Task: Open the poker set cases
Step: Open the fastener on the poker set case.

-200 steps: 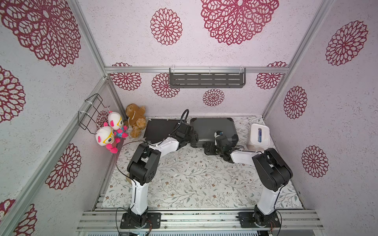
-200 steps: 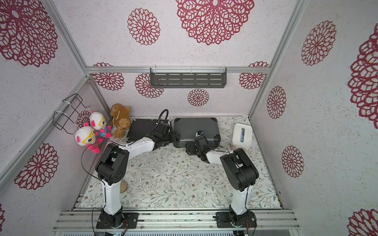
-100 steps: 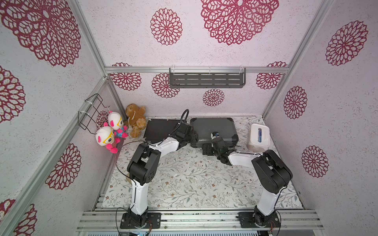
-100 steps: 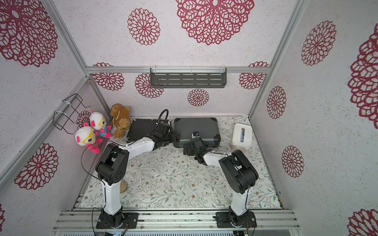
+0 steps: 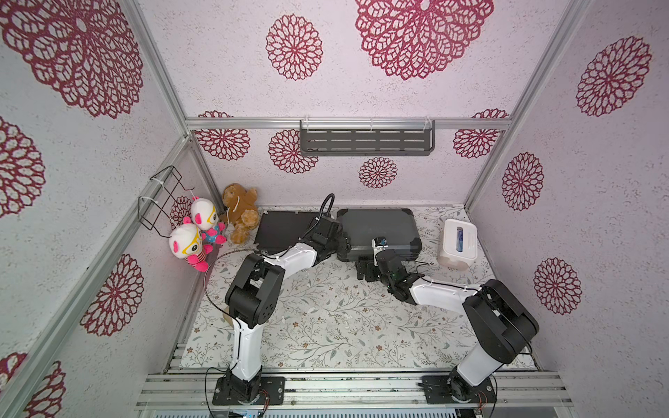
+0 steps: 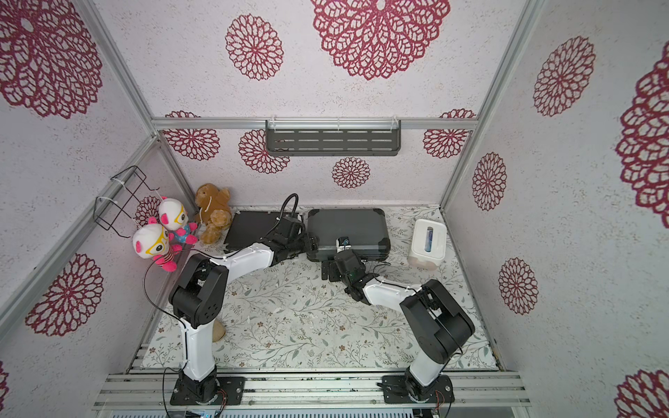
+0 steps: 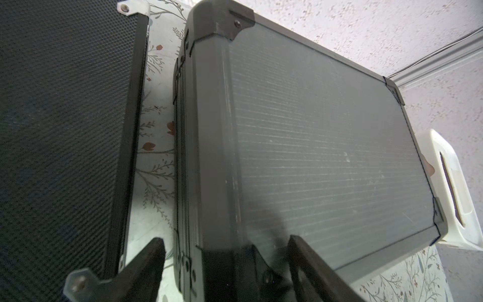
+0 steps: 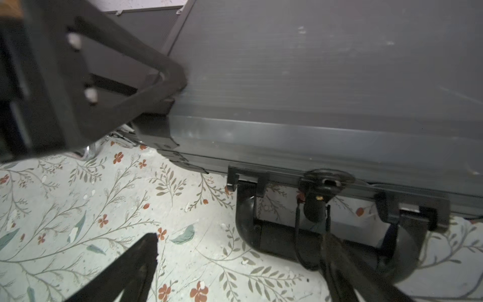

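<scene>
Both cases [image 5: 282, 228] lie shut at the counter's [image 5: 325, 318] back. The right tool [image 5: 364, 268], spread wide, has risen a little at the handle of the grey case [image 5: 376, 226], likely to open it. The left tool [image 7: 226, 243], spread, straddles a corner.

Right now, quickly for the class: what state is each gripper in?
Left gripper: open, straddling a corner of the grey case.
Right gripper: open, holding nothing, in front of that case's handle.
</scene>
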{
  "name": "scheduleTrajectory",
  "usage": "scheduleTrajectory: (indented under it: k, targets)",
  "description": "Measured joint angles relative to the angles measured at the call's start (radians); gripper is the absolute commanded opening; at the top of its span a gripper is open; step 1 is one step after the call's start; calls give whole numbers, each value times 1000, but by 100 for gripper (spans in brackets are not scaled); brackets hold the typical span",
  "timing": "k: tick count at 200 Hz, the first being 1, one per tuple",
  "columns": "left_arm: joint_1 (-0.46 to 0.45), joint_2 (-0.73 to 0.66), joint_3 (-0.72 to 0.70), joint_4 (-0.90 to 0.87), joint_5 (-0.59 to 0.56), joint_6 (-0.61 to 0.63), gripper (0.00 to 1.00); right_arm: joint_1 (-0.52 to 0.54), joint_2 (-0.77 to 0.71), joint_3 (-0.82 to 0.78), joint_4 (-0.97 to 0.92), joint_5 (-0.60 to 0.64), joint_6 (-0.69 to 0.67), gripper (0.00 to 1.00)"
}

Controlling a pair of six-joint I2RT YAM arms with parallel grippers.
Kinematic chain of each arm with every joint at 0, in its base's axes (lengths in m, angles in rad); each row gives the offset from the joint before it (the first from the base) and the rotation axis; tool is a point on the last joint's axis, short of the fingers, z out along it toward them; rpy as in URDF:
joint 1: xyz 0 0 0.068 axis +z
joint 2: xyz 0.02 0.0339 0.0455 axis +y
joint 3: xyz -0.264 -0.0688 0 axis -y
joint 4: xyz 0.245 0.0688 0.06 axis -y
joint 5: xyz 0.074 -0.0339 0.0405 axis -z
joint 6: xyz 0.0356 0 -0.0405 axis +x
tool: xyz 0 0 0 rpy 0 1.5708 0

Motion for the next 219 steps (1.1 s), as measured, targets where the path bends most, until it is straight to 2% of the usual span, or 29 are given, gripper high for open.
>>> scheduleTrajectory:
  k: [55, 83, 136, 187, 219]
  targets:
    - [0, 0, 0, 0, 0, 0, 77, -109, 96, 69, -12, -90, 84, 99]
    - [-2, 0, 0, 0, -1, 0, 77, -106, 142, 104, -24, -132, 105, 99]
    - [-5, -9, -13, 7, -4, 0, 77, -78, 140, 69, 10, -117, 123, 99]
    - [-26, -46, -60, 20, -45, 5, 78, -40, -51, -81, -48, -60, 140, 99]
    - [-61, -122, -156, 40, -90, 39, 81, -95, -169, -122, -72, -62, 207, 99]
